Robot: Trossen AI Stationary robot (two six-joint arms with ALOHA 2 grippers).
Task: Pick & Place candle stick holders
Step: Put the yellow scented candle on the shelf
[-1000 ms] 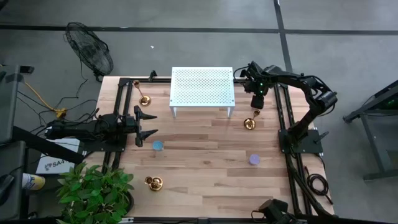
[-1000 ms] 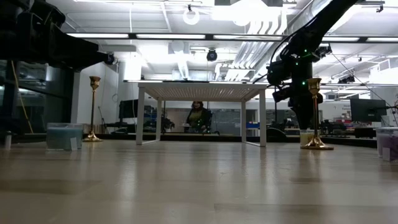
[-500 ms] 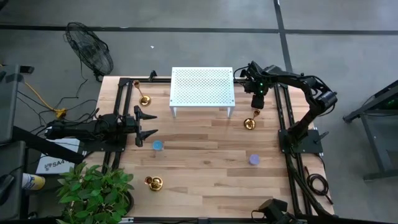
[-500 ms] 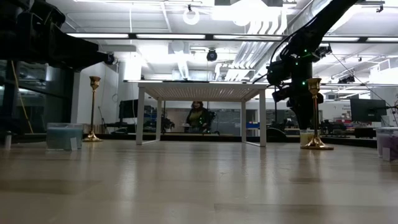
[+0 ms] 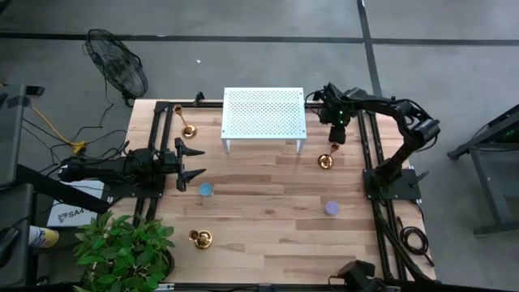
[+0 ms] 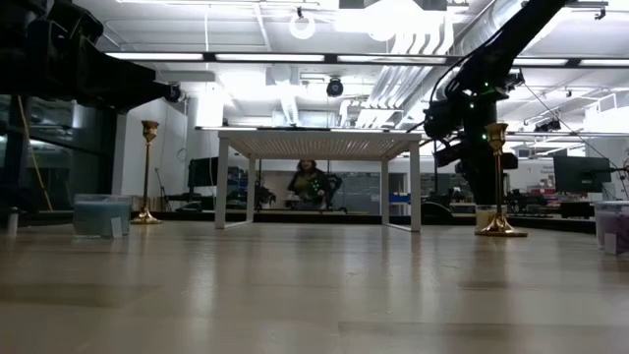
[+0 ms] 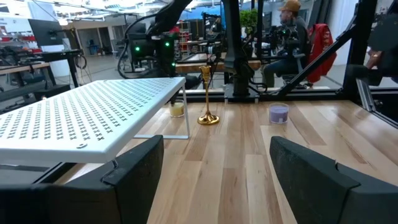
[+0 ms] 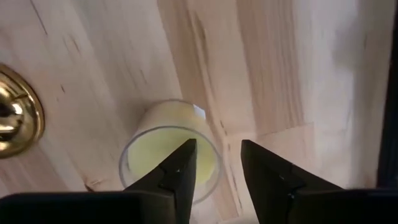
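R gripper [image 5: 337,135] is hovering released, fingers slightly apart, over the yellow candle [image 8: 169,157] beside the right holder [image 5: 326,161] by the rack [image 5: 263,113]. L gripper [image 5: 193,162] is waiting released at counter [image 5: 268,211] left. Other holders: far left [image 5: 189,130], near left [image 5: 200,238].

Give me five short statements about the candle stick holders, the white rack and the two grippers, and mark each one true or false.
1. Three candle stick holders stand on the table: one near the far left corner, one near the front, one by the right arm. True.
2. One holder sits on top of the white rack. False: the rack's top is bare.
3. The right gripper is above a yellow candle, fingers open. True.
4. The left gripper holds the blue candle. False: it is open and empty, apart from that candle.
5. The right gripper grasps the nearby holder. False: that holder stands free beside it.
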